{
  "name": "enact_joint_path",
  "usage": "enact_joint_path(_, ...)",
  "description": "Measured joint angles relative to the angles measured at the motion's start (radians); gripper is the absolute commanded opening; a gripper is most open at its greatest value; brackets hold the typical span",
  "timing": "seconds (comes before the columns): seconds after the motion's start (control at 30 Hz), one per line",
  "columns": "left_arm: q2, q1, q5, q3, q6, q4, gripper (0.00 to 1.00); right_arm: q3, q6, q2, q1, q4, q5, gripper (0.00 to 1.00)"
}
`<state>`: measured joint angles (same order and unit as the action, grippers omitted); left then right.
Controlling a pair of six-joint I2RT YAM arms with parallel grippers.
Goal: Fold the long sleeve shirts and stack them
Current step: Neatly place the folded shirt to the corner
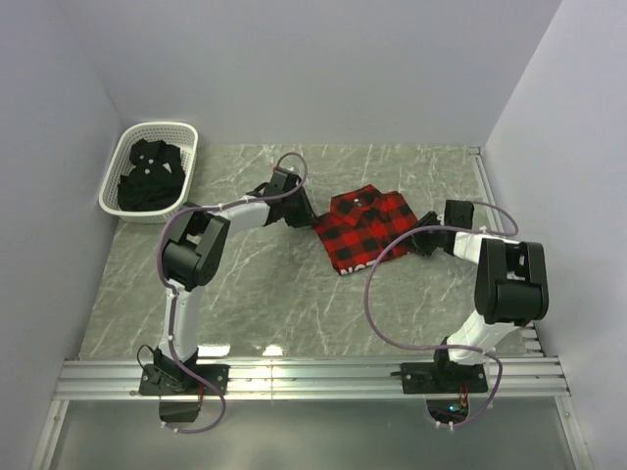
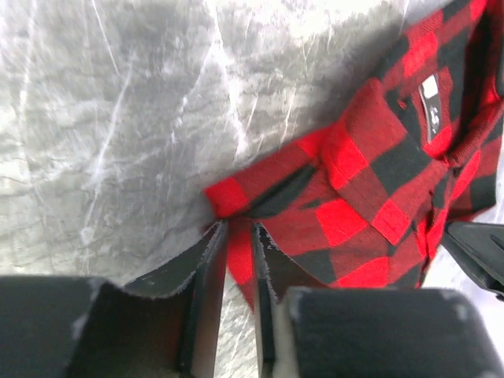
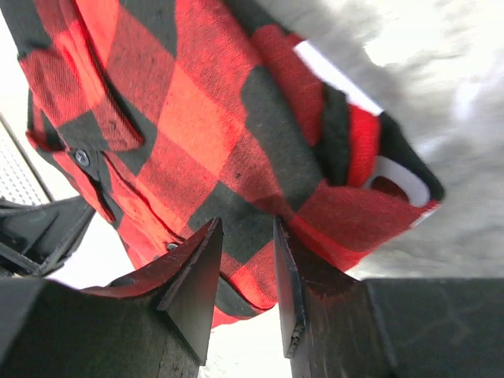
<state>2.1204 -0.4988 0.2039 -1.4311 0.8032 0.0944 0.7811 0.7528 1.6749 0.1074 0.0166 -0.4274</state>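
The red-and-black flannel shirt (image 1: 367, 227) lies folded in a compact bundle on the marble table between both arms. My left gripper (image 1: 312, 217) sits at its left edge. In the left wrist view this gripper (image 2: 238, 228) is slightly open at a corner fold of the flannel (image 2: 370, 181), with red cloth loose between the fingers. My right gripper (image 1: 411, 243) is at the bundle's right edge. In its own view it (image 3: 245, 224) has a thick fold of the flannel (image 3: 197, 118) between its part-open jaws. The black shirt (image 1: 149, 176) lies crumpled in the basket.
A white lattice basket (image 1: 157, 127) stands at the far left corner against the wall. Grey walls close in the table on the left, back and right. A metal rail (image 1: 313, 377) runs along the near edge by the arm bases.
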Motion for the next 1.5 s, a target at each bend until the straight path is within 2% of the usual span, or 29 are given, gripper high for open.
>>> enact_joint_path(0.07,0.000,0.000,-0.019,-0.013,-0.013,0.017,0.34,-0.018,0.006,-0.021,0.020,0.003,0.003,0.41)
enact_joint_path(0.13,-0.001,0.000,-0.035,-0.024,-0.031,0.037,0.52,-0.037,0.007,-0.064,0.029,-0.003,0.019,0.42)
enact_joint_path(0.17,-0.003,0.000,-0.045,-0.029,-0.039,0.046,0.59,-0.046,0.008,-0.087,0.031,-0.009,0.027,0.46)
enact_joint_path(0.2,-0.010,0.000,-0.055,-0.031,-0.048,0.053,0.71,-0.058,0.013,-0.124,0.031,-0.012,0.042,0.49)
enact_joint_path(0.27,-0.039,0.001,-0.092,-0.034,-0.070,0.093,0.81,-0.092,0.023,-0.214,0.031,-0.013,0.058,0.59)
enact_joint_path(0.37,-0.115,0.008,-0.140,-0.039,-0.098,0.143,0.89,-0.161,0.060,-0.333,0.030,0.019,0.068,0.70)
enact_joint_path(0.5,-0.298,0.044,-0.201,-0.039,-0.137,0.189,0.97,-0.274,0.124,-0.422,0.015,0.058,0.083,0.72)
enact_joint_path(0.7,-0.615,0.180,-0.292,-0.013,-0.192,0.232,0.99,-0.436,0.237,-0.474,-0.060,0.103,0.131,0.75)
enact_joint_path(0.8,-0.781,0.257,-0.353,0.068,-0.232,0.237,0.99,-0.451,0.285,-0.476,-0.135,0.137,0.172,0.74)
enact_joint_path(0.93,-0.930,0.309,-0.409,0.191,-0.277,0.253,0.99,-0.456,0.365,-0.462,-0.224,0.231,0.235,0.67)
enact_joint_path(1.1,-0.999,0.343,-0.433,0.363,-0.294,0.259,0.99,-0.462,0.462,-0.397,-0.280,0.285,0.322,0.62)
enact_joint_path(1.2,-0.992,0.354,-0.435,0.394,-0.295,0.286,0.99,-0.462,0.511,-0.361,-0.291,0.312,0.360,0.60)
enact_joint_path(1.4,-0.991,0.356,-0.438,0.395,-0.299,0.289,0.99,-0.460,0.594,-0.266,-0.294,0.420,0.397,0.42)
enact_joint_path(1.5,-0.991,0.356,-0.439,0.395,-0.305,0.289,0.99,-0.443,0.625,-0.207,-0.295,0.468,0.398,0.29)
